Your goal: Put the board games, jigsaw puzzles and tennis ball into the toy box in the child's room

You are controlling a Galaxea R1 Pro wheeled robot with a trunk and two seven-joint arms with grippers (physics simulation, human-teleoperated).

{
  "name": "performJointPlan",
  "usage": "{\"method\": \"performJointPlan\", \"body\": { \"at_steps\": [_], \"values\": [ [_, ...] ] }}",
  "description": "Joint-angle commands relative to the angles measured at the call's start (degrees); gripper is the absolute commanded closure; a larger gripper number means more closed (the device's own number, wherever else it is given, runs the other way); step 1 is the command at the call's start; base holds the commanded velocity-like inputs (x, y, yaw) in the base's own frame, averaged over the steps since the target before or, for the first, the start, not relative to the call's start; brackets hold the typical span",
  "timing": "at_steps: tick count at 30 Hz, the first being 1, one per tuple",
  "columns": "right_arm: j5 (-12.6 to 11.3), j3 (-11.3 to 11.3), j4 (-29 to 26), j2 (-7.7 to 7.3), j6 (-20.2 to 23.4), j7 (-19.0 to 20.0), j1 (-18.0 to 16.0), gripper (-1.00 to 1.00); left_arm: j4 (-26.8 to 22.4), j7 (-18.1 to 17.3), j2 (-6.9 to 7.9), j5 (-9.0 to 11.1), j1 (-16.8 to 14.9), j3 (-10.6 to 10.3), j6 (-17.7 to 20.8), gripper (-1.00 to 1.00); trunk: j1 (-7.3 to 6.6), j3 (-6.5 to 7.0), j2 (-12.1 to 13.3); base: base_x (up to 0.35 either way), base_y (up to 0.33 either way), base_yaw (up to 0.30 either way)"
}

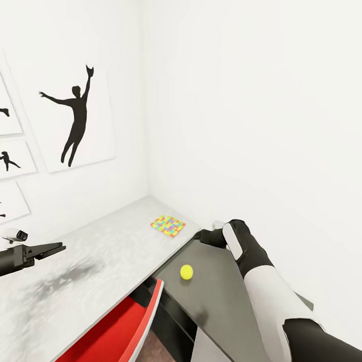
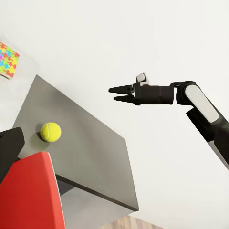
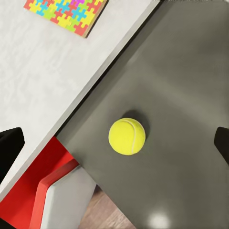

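The tennis ball (image 1: pixel 186 272) lies on the lower dark-grey section of the table (image 1: pixel 223 294). My right gripper (image 1: pixel 202 236) hovers open just beyond and above it. In the right wrist view the ball (image 3: pixel 127 136) sits between the widely spread fingertips (image 3: pixel 9 148), well below them. One jigsaw puzzle (image 1: pixel 167 226) lies flat on the light-grey table top (image 1: pixel 108 251) near the wall corner. My left gripper (image 1: pixel 52 248) hangs open over the light-grey top at the left, holding nothing. The toy box, board games and bed are out of view.
A red chair (image 1: pixel 120 331) is tucked under the table at its front edge. White walls close off the corner behind the table, the left one with black silhouette pictures (image 1: pixel 75 117). Wood floor (image 3: pixel 114 214) lies below.
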Motion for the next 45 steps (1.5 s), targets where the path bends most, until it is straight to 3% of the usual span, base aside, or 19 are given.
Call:
{"method": "performJointPlan", "body": {
  "at_steps": [1,21,35,38,45],
  "values": [
    [-0.5,0.0,-0.1,-0.03,0.2,-0.5,0.0,-1.0,0.0,-0.3,0.01,-0.1,0.0,0.0,0.6,-1.0,0.04,-0.13,-0.1,0.008,0.0,0.0],
    [-0.5,1.3,0.0,0.14,-0.1,-0.8,-0.2,-1.0,0.0,-0.3,0.0,0.0,0.0,0.0,0.6,-1.0,0.04,-1.48,-0.1,0.001,0.0,0.0],
    [-0.4,3.7,4.2,0.77,-2.5,-1.0,-3.4,-1.0,-1.2,-0.3,-0.62,-0.1,-0.6,-1.3,1.8,-1.0,0.04,-2.79,-0.1,0.0,0.0,0.0],
    [-0.4,3.9,6.0,1.13,-3.4,-1.0,-4.4,-1.0,-1.3,-0.3,-0.65,-0.1,-2.3,-2.3,2.1,-1.0,0.04,-3.07,-0.1,0.0,0.0,0.0],
    [-0.2,4.1,9.4,2.58,-4.3,-1.0,-6.9,-1.0,-0.7,-0.3,-0.78,-0.2,-11.2,-7.0,2.4,-1.0,0.04,-3.73,-0.1,0.0,0.0,0.0]
  ]
}}
